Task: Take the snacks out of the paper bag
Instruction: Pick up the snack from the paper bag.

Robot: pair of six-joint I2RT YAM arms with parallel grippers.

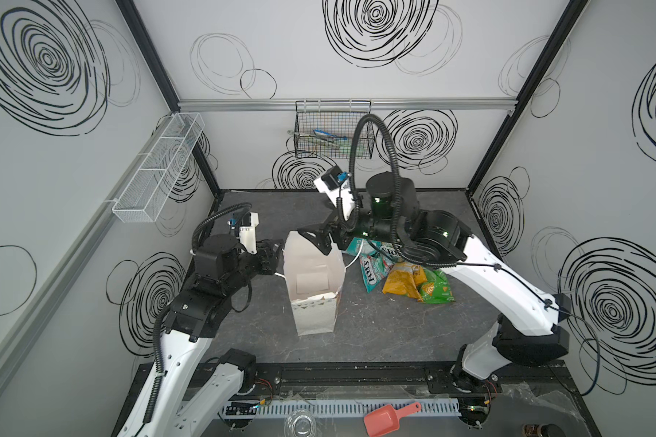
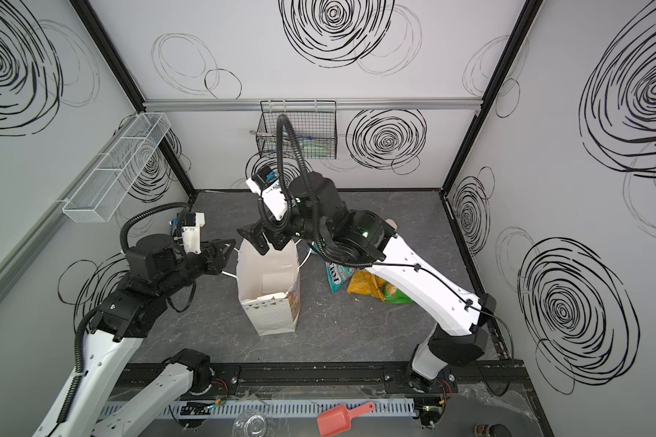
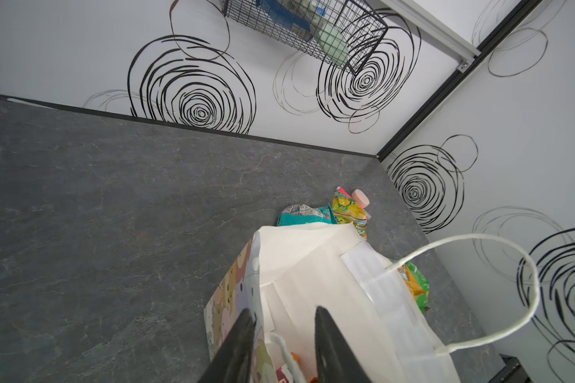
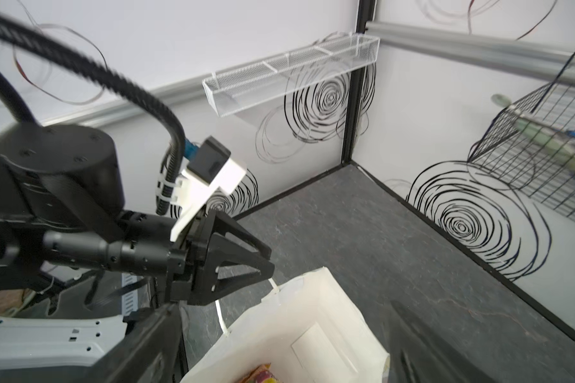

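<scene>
Left pincer (image 3: 283, 313) at the bag's (image 1: 315, 319) rim on its own side: one finger (image 3: 239, 341) outside the wall, against the printed face, the other inside the mouth, a cord handle (image 3: 281, 346) running between them. Gap narrow; cannot tell whether paper or cord is actually pinched. Right pincer (image 1: 316, 242) above the bag's far rim, jaws spread wide, holding nothing; its wrist view shows the bag mouth below two blurred fingers

Bag upright mid-table (image 1: 375, 336). White inside; front face white with small triangle marks under the rim; one side carries a pastel cartoon print. Second handle (image 3: 468, 236) loops out free on the snack side. Low inside, a yellow-red scrap (image 4: 263, 373) shows; too little to name

Snacks (image 1: 398, 272) in a loose heap on the table just right of the bag, partly under the right arm (image 1: 508, 291). Teal packet (image 1: 368, 274) reads "FOX'S" in white, lying sideways; second teal packet (image 1: 390, 250) shows the same letters inverted, half covered by the arm. Teal-white packet (image 1: 355, 246) near the bag's far corner. Orange packet (image 1: 402, 282) overlaps green packet (image 1: 438, 291); print on both too small to read. Left wrist view: yellow-green packet (image 3: 347, 207) beyond the bag rim, lettering at its lower end cut off by the rim, unreadable. Pink block (image 3: 361, 198) just beside it
</scene>
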